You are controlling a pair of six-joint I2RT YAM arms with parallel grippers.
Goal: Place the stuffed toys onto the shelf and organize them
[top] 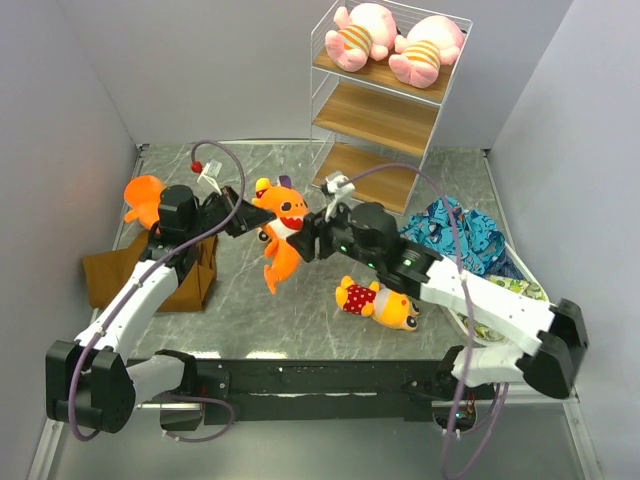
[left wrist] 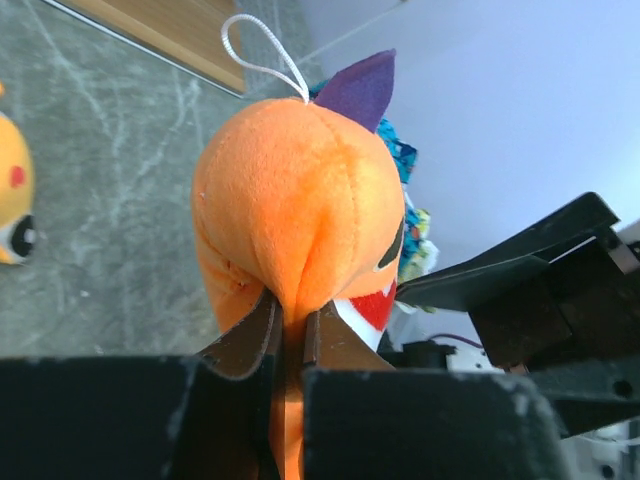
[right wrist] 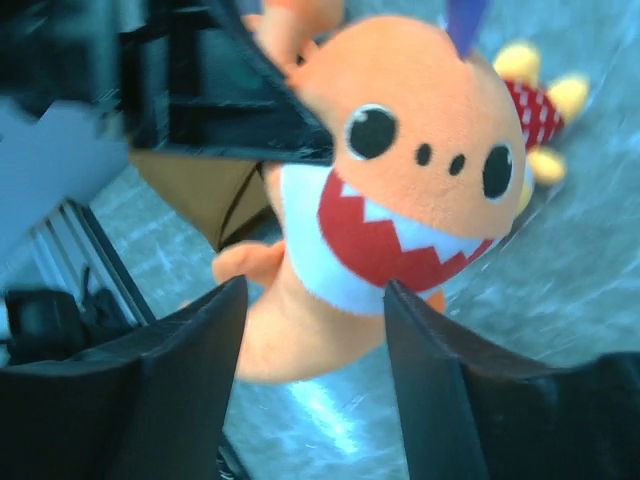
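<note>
Two brown pads [left wrist: 248,342] of your left gripper [left wrist: 290,345] are clamped on the orange fish-like toy [top: 283,228], pinching a fold of plush at the back of it, just below the head. Your right gripper [right wrist: 315,290] has its jaws apart. Its black fingers [right wrist: 190,360] stand on either side of the toy's white belly, and you cannot tell from the wrist view whether either one touches the plush.

The toy hangs in the air between your two grippers, above the grey marbled table [top: 300,320]. Its red toothed mouth faces the right wrist camera, its tail points down, and a purple fin and a white loop stick up from its head.

Below and to the right of it, a yellow toy [top: 380,302] in a red polka-dot shirt lies on the table, near your right arm. A second orange toy [top: 145,198] sits at the far left, beside the brown cloth [top: 190,280] under your left arm. The blue patterned cloth [top: 462,235] is bunched on the right.

The shelf [top: 322,100] stands at the far side of the table, behind the right gripper. Two pink toys [top: 365,30] in orange-striped shirts lie side by side on its top board.
</note>
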